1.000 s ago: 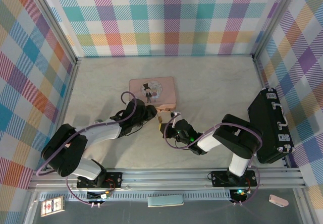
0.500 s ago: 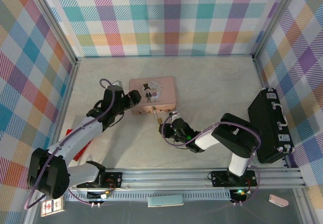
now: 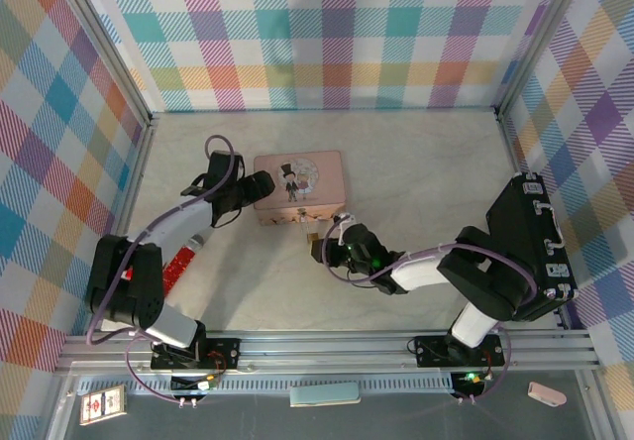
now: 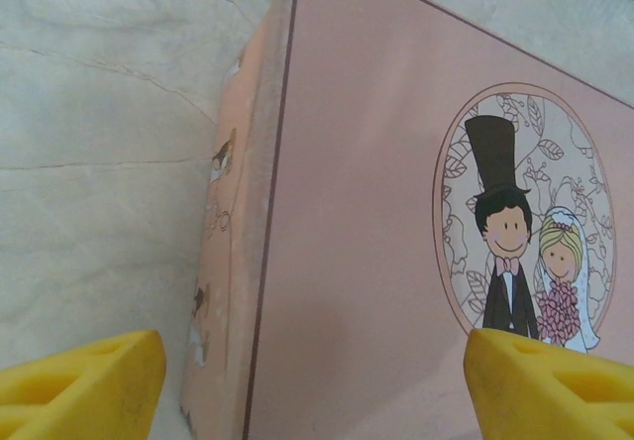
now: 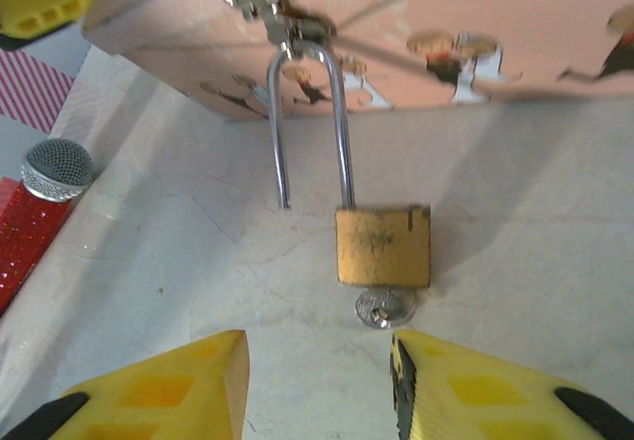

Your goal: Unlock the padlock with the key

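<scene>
The brass padlock hangs by its silver shackle from the hasp on the front of the pink tin. One shackle leg is out of the body. The key sits in the padlock's underside, with its round head showing. My right gripper is open just short of the key, touching neither key nor padlock. From above, the padlock lies between the tin and my right gripper. My left gripper is open over the tin's left edge, its fingers apart.
A red glittery toy microphone with a silver mesh head lies left of the padlock. A black case stands at the right wall. Plaid walls enclose the table.
My left arm has swung away from the padlock to the tin's left edge, uncovering the red microphone. My right gripper has stayed by the padlock, shifting only slightly.
</scene>
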Tool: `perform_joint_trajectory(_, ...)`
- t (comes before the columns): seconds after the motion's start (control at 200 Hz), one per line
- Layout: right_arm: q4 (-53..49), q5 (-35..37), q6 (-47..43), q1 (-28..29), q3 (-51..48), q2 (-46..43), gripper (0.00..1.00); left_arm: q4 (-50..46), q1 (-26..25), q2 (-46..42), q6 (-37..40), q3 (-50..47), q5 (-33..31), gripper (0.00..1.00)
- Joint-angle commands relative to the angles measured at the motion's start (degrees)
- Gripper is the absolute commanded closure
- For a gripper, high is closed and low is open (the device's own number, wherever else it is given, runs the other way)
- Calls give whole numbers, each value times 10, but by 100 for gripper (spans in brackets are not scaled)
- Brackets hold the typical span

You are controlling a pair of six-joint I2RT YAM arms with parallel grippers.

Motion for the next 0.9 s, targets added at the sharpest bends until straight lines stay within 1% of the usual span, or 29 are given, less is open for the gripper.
perform_joint_trajectory(0.0,-30,-51,-51,-34,30,-2,58,19,3,24,14,20,26,21)
perform_joint_trajectory(0.105,-30,-97,-69,-60,65,21,58,33,3,44,6,21,35,22)
perform_joint_trajectory(0.13,-50,-105,-75,-64,74,27,58,36,3,47,4,21,39,22)
perform_joint_trajectory(0.21,-64,-132,-103,-77,104,44,57,47,3,52,-2,12,47,23)
perform_joint_trajectory(0.325,-95,-154,-135,-103,144,64,54,55,2,51,-9,-4,47,23)
perform_joint_trajectory(0.485,-110,-220,-159,-141,192,102,51,65,-8,46,-23,-32,31,24)
perform_joint_trajectory(0.66,-136,-258,-182,-168,251,143,51,85,-22,30,-57,-75,3,25)
perform_joint_trajectory(0.78,-132,-269,-177,-179,258,151,52,93,-32,24,-76,-93,-7,26)
perform_joint_trajectory(0.895,-99,-274,-154,-182,231,143,53,85,-41,16,-83,-100,-26,26)
